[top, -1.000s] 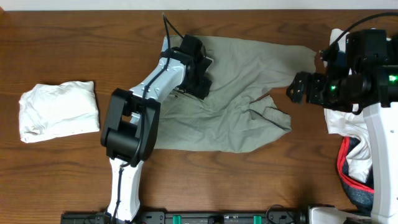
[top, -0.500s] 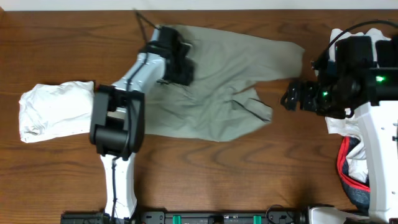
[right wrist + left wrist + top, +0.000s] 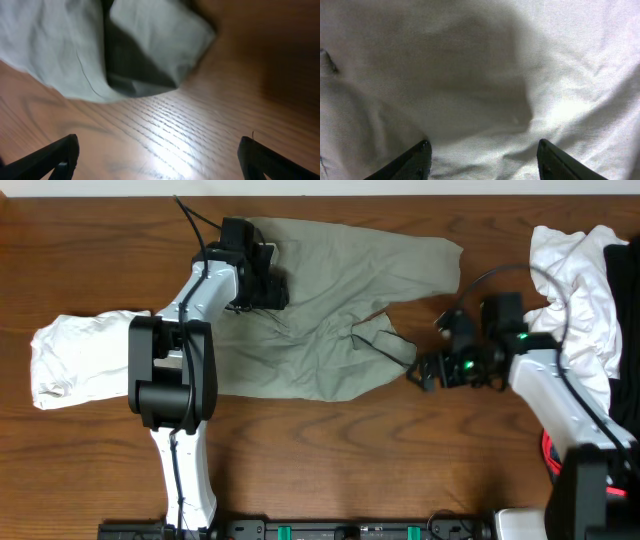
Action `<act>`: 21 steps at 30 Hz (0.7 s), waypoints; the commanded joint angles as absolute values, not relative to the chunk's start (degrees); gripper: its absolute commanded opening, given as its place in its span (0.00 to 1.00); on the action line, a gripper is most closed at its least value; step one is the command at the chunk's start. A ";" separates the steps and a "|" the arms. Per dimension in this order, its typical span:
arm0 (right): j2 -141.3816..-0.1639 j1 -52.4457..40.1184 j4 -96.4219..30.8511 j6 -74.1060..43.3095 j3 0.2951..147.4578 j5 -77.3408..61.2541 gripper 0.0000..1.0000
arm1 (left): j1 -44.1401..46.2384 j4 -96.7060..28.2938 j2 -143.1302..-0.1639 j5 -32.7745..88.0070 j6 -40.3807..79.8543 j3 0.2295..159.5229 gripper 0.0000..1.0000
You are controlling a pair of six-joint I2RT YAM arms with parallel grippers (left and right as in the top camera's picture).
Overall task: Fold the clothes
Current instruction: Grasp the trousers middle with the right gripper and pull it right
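Khaki shorts (image 3: 330, 300): long axis runs left to right.
Leg corner (image 3: 150, 65): just ahead of my right gripper (image 3: 157, 150), jaws wide apart.
Left gripper (image 3: 482, 155): jaws spread, down on the cloth.

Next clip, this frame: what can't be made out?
- Left wrist: whether the left gripper pinches the khaki shorts; lower edge crops the jaws.
- Overhead: clothes pile, cut by the right edge, partly under the right arm.
- Right wrist: right gripper cropped too.
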State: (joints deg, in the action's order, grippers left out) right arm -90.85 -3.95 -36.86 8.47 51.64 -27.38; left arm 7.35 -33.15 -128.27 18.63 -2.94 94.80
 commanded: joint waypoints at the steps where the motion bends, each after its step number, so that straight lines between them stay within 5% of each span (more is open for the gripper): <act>1: -92.23 -5.58 -32.27 17.80 49.36 -29.98 0.98 | 8.16 -34.63 -132.27 18.98 -1.80 93.97 0.68; 7: -93.12 -8.36 -24.56 29.67 46.41 -29.26 0.97 | 8.16 -34.65 -132.27 18.83 -1.80 93.97 0.68; 21: -97.34 -11.79 -17.63 33.91 46.37 -24.21 0.91 | 8.16 -34.39 -132.27 18.81 -1.80 93.97 0.68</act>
